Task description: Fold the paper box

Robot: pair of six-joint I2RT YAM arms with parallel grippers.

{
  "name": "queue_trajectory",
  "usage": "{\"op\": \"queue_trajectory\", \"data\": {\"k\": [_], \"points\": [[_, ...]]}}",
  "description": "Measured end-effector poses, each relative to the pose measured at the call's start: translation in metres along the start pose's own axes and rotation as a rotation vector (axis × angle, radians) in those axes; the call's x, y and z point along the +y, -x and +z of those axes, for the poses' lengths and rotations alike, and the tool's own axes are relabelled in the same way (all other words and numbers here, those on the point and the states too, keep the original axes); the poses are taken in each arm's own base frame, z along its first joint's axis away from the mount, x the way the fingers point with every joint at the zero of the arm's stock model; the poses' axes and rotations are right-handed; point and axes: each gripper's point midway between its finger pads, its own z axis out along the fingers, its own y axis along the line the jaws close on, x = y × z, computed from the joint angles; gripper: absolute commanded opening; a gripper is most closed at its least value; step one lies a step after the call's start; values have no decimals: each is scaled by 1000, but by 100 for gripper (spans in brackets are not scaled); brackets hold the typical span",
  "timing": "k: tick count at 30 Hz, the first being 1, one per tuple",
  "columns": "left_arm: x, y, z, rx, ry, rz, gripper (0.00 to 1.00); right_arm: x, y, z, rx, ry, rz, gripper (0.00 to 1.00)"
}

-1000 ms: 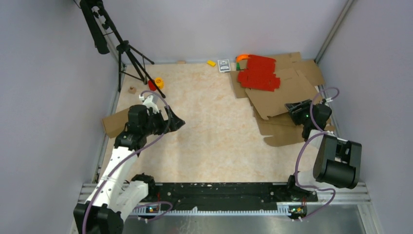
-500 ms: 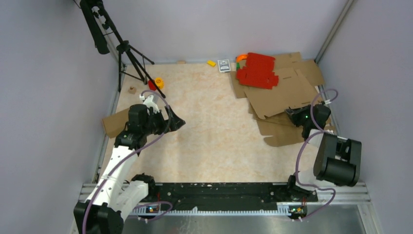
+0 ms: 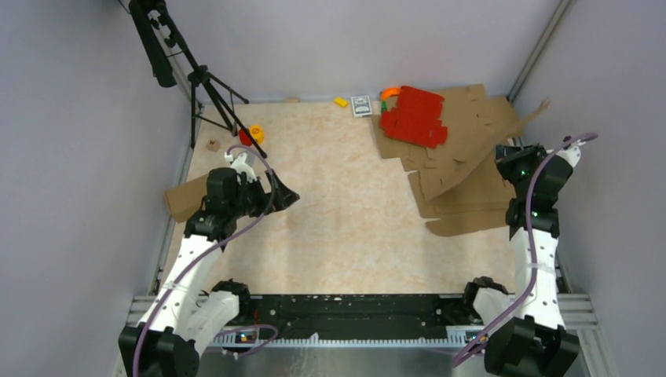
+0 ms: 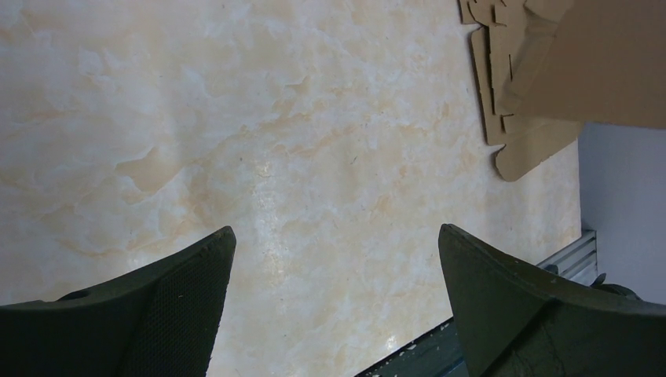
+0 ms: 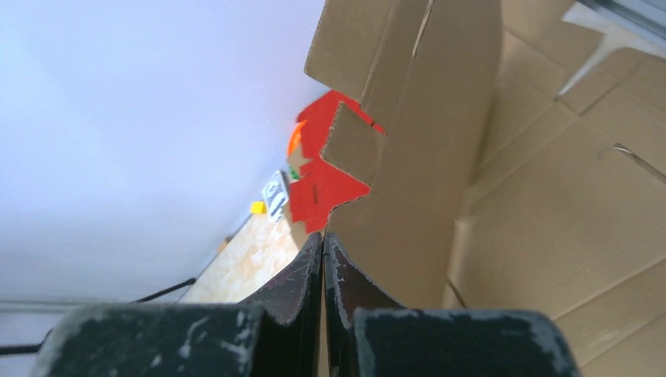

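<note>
Right tool clenched on the flat brown box, tilted up beside the red sheet; left tool released.

We see the paper box as plain brown cardboard — matt, a little fibrous at its cut edges. The red sheet reads as card too, flat in finish. The tabletop is smooth and marble-patterned, with a soft sheen. The left gripper has dark matt fingers with finely textured pads. The right gripper is black — probably plastic — scuffed and scratched pale. The near-edge plate looks like brushed metal.
</note>
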Motion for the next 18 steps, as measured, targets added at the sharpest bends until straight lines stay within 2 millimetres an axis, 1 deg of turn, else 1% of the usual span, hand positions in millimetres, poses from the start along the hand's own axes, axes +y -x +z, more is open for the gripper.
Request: {"op": "queue_trajectory", "data": {"k": [3,6,9,11,14,15,16,17,18], "points": [[-2,0,-1,1,-7,-15,99,22,0,-13,30,76,-3,0],[-6,-1,-2,5,-24,-26,99,40,-10,-23,100,144,-1,0],[-10,0,-5,-3,-39,-32,99,65,-21,-30,168,217,1,0],[-14,1,-8,-12,-51,-31,99,91,-29,-36,217,280,-2,0],[-17,3,-12,-26,-63,-28,99,147,-47,-48,300,408,0,0],[-18,3,-14,-30,-65,-29,99,166,-55,-54,330,454,1,6],[-19,3,-15,-33,-67,-31,99,180,-61,-57,357,487,0,17],[-19,3,-15,-33,-67,-33,99,188,-59,-57,360,499,3,31],[-20,3,-16,-36,-69,-37,99,200,-67,-61,391,521,2,48]]}}
